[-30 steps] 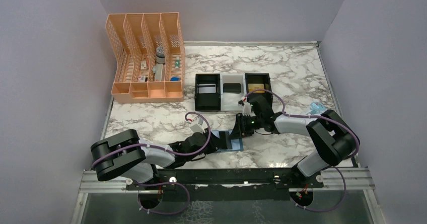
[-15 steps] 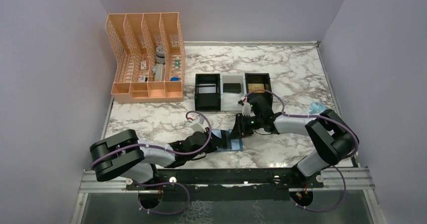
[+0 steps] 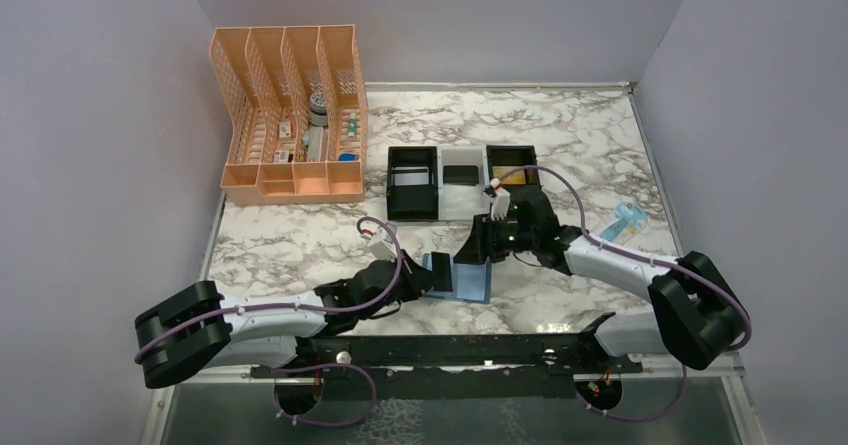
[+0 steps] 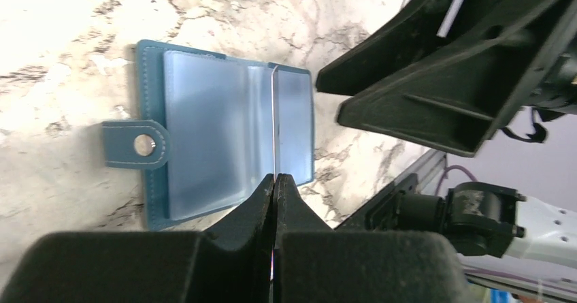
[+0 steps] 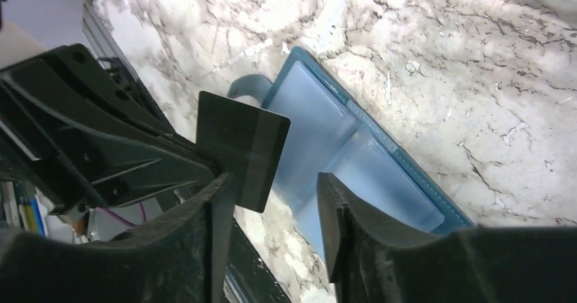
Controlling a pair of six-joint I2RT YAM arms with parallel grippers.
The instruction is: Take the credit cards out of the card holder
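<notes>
The teal-blue card holder (image 3: 472, 283) lies open on the marble table, its light blue pockets facing up; it also shows in the left wrist view (image 4: 204, 139) and in the right wrist view (image 5: 326, 126). My left gripper (image 4: 275, 178) is shut on a thin dark credit card with a darker stripe (image 5: 241, 146). The card is edge-on in the left wrist view (image 4: 274, 112) and is held in the air clear of the holder. My right gripper (image 5: 275, 178) is open and empty, just above the holder with the card at its left finger. In the top view the left gripper (image 3: 425, 275) and the right gripper (image 3: 478, 250) are close together.
A black-and-white three-compartment tray (image 3: 438, 210) stands behind the grippers, with a pale card (image 3: 410, 177), a black one (image 3: 461, 174) and a gold one (image 3: 508, 172). An orange mesh organiser (image 3: 290, 115) is at the back left. A small blue object (image 3: 625, 220) lies at the right.
Both arms' elbows have swung outward. The left gripper has drawn the dark card up out of the holder. The holder now lies flatter and shows more.
</notes>
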